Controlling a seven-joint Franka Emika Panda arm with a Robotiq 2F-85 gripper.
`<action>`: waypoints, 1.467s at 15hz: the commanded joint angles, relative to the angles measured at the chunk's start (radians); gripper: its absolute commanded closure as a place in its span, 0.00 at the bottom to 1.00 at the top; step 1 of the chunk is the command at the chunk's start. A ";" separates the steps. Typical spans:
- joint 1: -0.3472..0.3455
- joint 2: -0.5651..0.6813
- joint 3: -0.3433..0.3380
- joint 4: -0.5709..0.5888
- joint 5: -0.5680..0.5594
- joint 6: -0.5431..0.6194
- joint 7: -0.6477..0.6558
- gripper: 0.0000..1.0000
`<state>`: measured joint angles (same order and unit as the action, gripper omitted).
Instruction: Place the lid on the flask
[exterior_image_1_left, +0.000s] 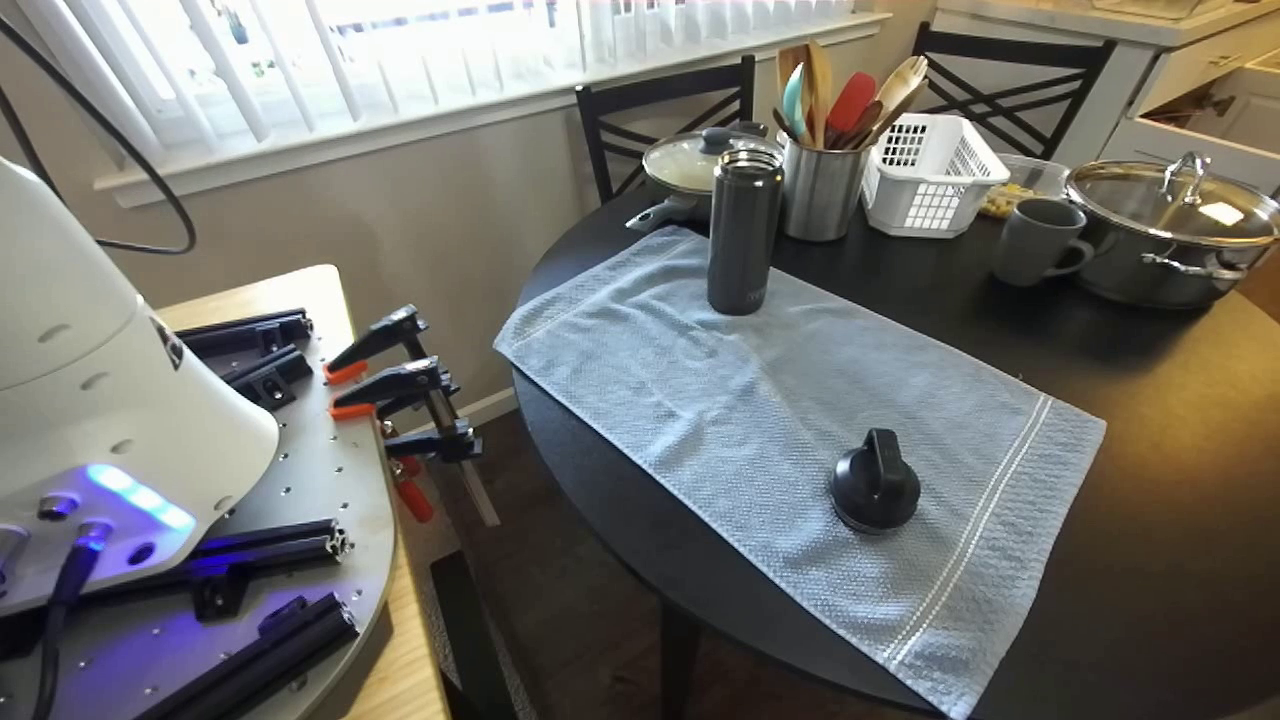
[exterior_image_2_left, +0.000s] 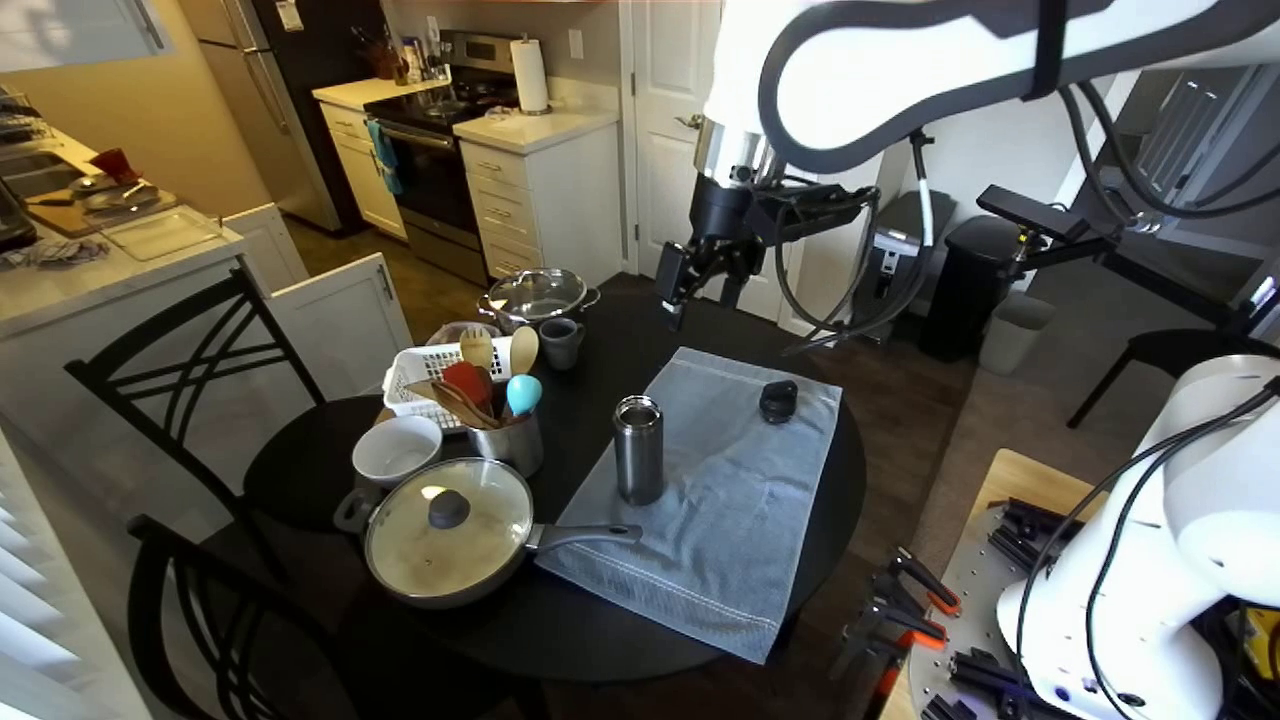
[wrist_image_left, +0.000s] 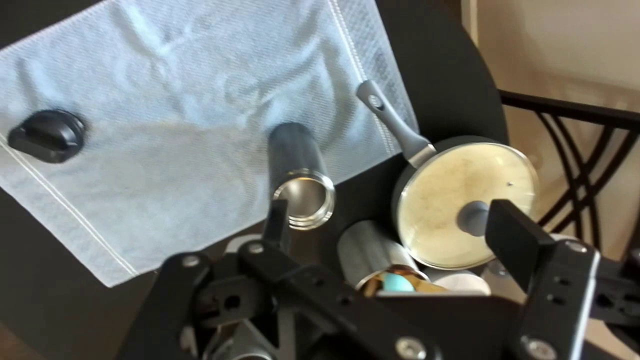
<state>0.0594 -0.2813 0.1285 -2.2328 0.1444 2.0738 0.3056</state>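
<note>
The small black domed lid (exterior_image_1_left: 875, 495) with a raised handle (exterior_image_1_left: 884, 452) on top is just sitting handle-up on the wrinkly grey-blue woven towel (exterior_image_1_left: 740, 420), toward the edge of the round black counter (exterior_image_1_left: 600, 485) away from the white slatted window blinds (exterior_image_1_left: 330, 70). The tall slim dark grey metallic flask (exterior_image_1_left: 742, 240) stands upright on the same towel, further in from that edge, mouth uncovered. The black two-fingered mechanical claw (wrist_image_left: 389, 212) is spread wide, holding nothing, hanging well apart from both.

So I'd call this the reach-for-the-lid step. Next move imo: swing toward that counter edge, come down straddling the handle, squeeze, lift level, then line it up over the flask's rim. The soft towel might let the lid rock if it's nudged, so go gently.

As for writing, there's faint lettering (exterior_image_1_left: 757, 296) low on the flask in an exterior view, but it's too small to read. Can't make out any brand on the lid either.
</note>
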 joint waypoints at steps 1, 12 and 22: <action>-0.074 0.020 -0.037 -0.104 -0.074 0.065 0.089 0.00; -0.123 0.148 -0.112 -0.148 -0.053 0.119 0.265 0.00; -0.143 0.185 -0.131 -0.156 -0.086 0.203 0.266 0.00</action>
<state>-0.0693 -0.1299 0.0146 -2.3715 0.1039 2.1948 0.5710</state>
